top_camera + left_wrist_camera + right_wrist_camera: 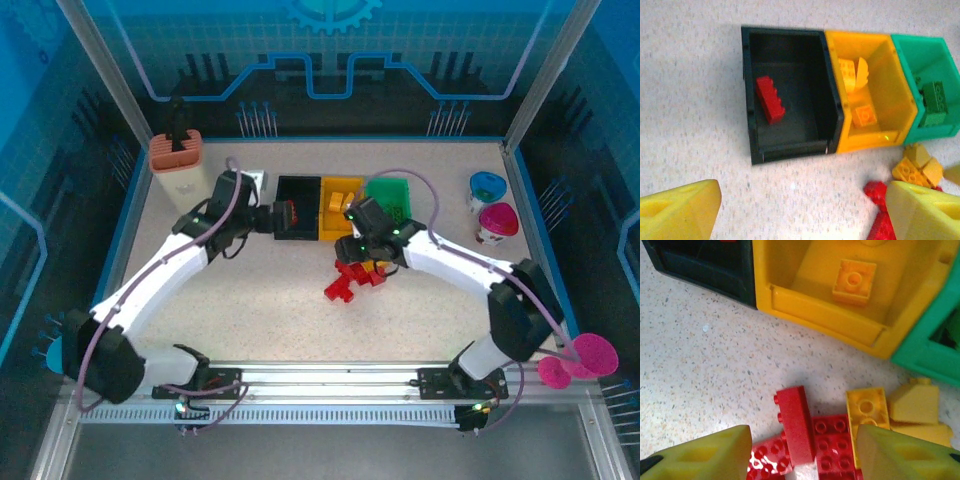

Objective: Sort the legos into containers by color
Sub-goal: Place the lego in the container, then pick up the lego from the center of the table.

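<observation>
Left end effector (802, 200) open, holding nothing, over desk (690, 100), red lego (770, 99) in black bin (751, 115) at 12 o'clock; right end effector (801, 442) open above loose legos (832, 437), yellow bin (825, 315) at 12 o'clock, green bin (925, 355) at 2 o'clock.

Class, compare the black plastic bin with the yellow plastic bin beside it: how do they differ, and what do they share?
The black plastic bin holds one red brick; the yellow plastic bin holds several yellow bricks. Black ends the row; yellow sits between black and the green bin. Both are open-topped and rectangular.
</observation>
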You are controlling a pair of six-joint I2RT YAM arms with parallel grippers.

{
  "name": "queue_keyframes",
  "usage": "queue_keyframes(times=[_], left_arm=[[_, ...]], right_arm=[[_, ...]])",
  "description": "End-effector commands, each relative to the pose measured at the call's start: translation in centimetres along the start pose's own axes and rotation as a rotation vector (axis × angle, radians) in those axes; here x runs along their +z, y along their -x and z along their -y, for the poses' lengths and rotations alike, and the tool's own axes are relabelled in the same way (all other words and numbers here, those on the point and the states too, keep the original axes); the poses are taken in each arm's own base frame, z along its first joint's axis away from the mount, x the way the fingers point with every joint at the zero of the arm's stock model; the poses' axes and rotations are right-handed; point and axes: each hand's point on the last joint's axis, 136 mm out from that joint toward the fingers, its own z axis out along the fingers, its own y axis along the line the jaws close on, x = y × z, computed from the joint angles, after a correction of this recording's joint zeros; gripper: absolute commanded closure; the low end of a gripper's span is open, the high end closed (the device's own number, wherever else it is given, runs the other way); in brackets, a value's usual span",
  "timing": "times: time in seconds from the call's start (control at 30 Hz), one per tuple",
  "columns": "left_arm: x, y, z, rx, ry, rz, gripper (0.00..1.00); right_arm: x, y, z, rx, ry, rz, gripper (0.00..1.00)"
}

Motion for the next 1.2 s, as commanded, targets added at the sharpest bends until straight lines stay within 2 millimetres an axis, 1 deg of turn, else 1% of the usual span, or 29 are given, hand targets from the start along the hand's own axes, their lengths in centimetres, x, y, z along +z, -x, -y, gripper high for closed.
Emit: queue_keyframes(times=[0.0,0.13,0.2,0.33,0.43,0.6,0.67,0.83,0.9,1.03,1.17], left_arm=[[-1.1,-2.0,0.6,-0.029,-0.047,0.002,0.14],[-2.5,-3.5,1.3,-0.021,-0.080,0.014,0.13],[-2.9,-4.3,1.6,-0.013,-0.092,0.008,0.13],[-3.0,-6.0,1.4,-0.006,-0.087,-0.018,0.13],[-3.2,-6.6,1.3,-0.010,-0.085,-0.022,0.13],[-3.5,-7.0,1.0,-0.013,-0.080,-0.015,0.14],[-3.7,-6.9,1.0,-0.011,-0.081,-0.011,0.14],[-3.8,-7.1,0.7,-0.005,-0.070,-0.011,0.14],[-3.9,-7.2,0.7,-0.003,-0.068,-0.014,0.14],[-4.1,-7.8,0.4,-0.002,-0.067,-0.018,0.15],[-4.2,-8.8,0.4,-0.011,-0.085,-0.032,0.15]], right_arm=[[1.4,-1.0,-0.1,-0.100,-0.081,-0.080,0.43],[3.5,-1.6,-0.5,-0.130,-0.126,-0.127,0.44],[4.4,-2.0,-0.6,-0.131,-0.133,-0.152,0.45],[5.9,-2.5,-0.5,-0.145,-0.161,-0.185,0.47],[6.6,-2.9,-0.7,-0.153,-0.164,-0.206,0.48],[7.6,-3.6,-0.9,-0.163,-0.164,-0.237,0.51],[7.7,-3.8,-1.0,-0.172,-0.172,-0.242,0.57],[7.6,-3.5,-1.7,-0.176,-0.153,-0.242,0.73],[7.1,-3.1,-2.0,-0.182,-0.154,-0.231,0.76],[5.3,-0.9,-3.1,-0.195,-0.125,-0.175,0.78],[3.1,2.6,-4.9,-0.198,-0.068,-0.088,0.78]])
